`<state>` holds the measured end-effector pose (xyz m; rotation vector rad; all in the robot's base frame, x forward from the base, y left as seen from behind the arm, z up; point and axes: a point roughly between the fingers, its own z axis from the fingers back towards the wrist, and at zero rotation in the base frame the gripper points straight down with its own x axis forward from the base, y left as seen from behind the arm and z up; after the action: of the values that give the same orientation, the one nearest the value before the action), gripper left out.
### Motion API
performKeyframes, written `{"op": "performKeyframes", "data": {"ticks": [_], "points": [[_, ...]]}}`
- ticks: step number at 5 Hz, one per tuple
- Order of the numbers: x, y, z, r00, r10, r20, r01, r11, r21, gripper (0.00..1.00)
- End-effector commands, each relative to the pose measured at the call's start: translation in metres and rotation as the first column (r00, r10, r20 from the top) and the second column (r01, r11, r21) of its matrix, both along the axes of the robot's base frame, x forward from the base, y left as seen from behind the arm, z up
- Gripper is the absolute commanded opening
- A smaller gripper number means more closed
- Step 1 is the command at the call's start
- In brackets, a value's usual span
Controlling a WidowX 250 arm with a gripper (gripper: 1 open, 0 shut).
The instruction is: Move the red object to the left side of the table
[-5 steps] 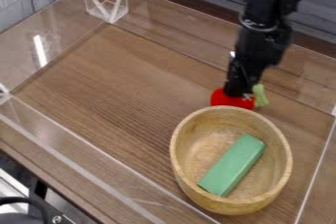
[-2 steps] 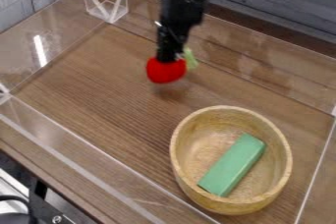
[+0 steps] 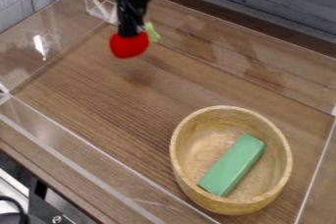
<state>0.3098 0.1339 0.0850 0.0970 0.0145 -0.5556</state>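
Observation:
The red object (image 3: 126, 46), a small round strawberry-like toy with a green tip, hangs just above the brown wood-grain table (image 3: 118, 110) toward its back left. My gripper (image 3: 130, 33) points straight down and is shut on the toy's top, holding it off the surface. The black arm rises out of the frame's top edge. The fingertips themselves are mostly hidden against the toy.
A round light wooden bowl (image 3: 197, 135) with a green rectangular block (image 3: 231, 166) in it stands at the front right. Low clear acrylic walls (image 3: 39, 46) border the tabletop, with a clear corner bracket (image 3: 102, 7) at the back left.
The gripper has carried the red toy from beside the bowl's far rim leftward and a little up across the table. Bowl and block have not moved.

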Motion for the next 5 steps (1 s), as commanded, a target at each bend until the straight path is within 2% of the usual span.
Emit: {"op": "performKeyframes", "data": {"ticks": [1, 3, 5], "points": [[0.009, 0.031, 0.017, 0.998, 0.033, 0.06, -0.035, 0.999, 0.035, 0.0], [0.013, 0.065, 0.001, 0.995, 0.066, 0.068, -0.069, 0.997, 0.035, 0.0], [0.017, 0.075, -0.016, 0.995, 0.074, 0.069, -0.076, 0.997, 0.022, 0.0]]}}
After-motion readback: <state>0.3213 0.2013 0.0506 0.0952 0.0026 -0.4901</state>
